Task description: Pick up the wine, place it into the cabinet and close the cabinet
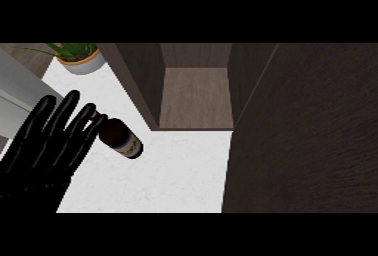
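While the left hand [50, 146] spreads open beside the wine [122, 140], cabinet [196, 95] and plant [77, 56] stand beyond.

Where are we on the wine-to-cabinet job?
Done: nothing beyond the cabinet standing open. In hand: left hand open beside the wine bottle on the counter, not gripping. Left: grasp, place inside, close the door.

Black left hand [44, 150], dark wine bottle [118, 135] with pale label [131, 148], white speckled counter [162, 175], dark-brown wood-grained cabinet [310, 140], green plant [74, 49] in a white pot [83, 65].
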`<action>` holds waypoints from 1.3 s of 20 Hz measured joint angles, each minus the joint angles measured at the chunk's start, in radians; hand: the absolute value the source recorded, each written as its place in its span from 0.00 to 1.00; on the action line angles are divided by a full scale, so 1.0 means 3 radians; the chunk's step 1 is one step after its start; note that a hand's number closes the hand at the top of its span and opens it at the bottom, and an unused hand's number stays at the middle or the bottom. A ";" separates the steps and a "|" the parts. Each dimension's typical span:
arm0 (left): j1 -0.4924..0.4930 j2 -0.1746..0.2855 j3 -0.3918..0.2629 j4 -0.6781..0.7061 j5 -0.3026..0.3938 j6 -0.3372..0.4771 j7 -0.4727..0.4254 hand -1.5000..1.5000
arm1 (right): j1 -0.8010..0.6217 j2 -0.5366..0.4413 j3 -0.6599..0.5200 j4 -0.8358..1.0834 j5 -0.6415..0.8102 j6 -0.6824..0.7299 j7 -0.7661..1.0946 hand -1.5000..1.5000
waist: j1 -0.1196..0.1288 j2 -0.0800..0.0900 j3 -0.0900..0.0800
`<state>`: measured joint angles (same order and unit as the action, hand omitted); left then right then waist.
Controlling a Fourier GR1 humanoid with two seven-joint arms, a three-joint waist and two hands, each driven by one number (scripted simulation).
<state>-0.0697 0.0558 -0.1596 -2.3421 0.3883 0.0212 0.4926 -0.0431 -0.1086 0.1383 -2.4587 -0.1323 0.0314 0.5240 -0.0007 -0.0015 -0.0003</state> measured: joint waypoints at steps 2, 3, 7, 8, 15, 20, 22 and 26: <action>0.0009 0.0023 0.0110 0.0066 0.0012 -0.0062 -0.0091 0.00 | -0.0075 0.0016 0.0011 0.0004 0.0013 -0.0028 0.0058 0.00 | 0.0000 0.0001 0.0000; 0.0016 0.0032 0.0150 0.0050 0.0011 -0.0060 -0.0091 0.00 | -0.0104 0.0019 0.0015 0.0005 0.0018 -0.0035 0.0084 0.00 | 0.0001 0.0001 0.0000; -0.0040 0.0114 0.0458 0.0270 0.0083 -0.0149 -0.0213 0.00 | -0.0120 0.0036 0.0021 0.0008 0.0057 -0.0027 0.0094 0.00 | -0.0004 0.0003 0.0000; -0.0069 0.0141 0.0548 0.0351 0.0110 -0.0175 -0.0250 0.00 | -0.0103 0.0057 0.0066 0.0000 0.0073 -0.0038 0.0091 0.00 | -0.0006 0.0003 0.0000; -0.0085 0.0252 0.0915 0.0928 0.0188 -0.0433 -0.0592 0.00 | -0.0197 0.0030 -0.0045 -0.0008 0.0061 -0.0013 0.0196 0.00 | -0.0010 0.0004 -0.0001; -0.0077 0.0348 0.1069 0.1346 0.0181 -0.0667 -0.0820 0.00 | -0.0111 0.0086 0.0015 0.0002 0.0075 0.0024 0.0107 0.00 | -0.0010 0.0004 0.0000; -0.0111 0.0342 0.1067 0.1586 0.0107 -0.0736 -0.0952 0.00 | -0.0157 0.0104 0.0058 -0.0002 0.0092 0.0003 0.0139 0.00 | -0.0014 0.0005 0.0000; -0.0129 0.0360 0.1101 0.2034 -0.0018 -0.0891 -0.1231 0.00 | -0.0230 0.0096 0.0045 -0.0036 0.0099 -0.0040 0.0272 0.00 | -0.0018 0.0005 -0.0001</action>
<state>-0.1083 0.1637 0.1705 -1.7320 0.3830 -0.2462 0.1234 -0.1121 -0.0797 0.1517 -2.4696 -0.1026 0.0193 0.6055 -0.0062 0.0000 -0.0006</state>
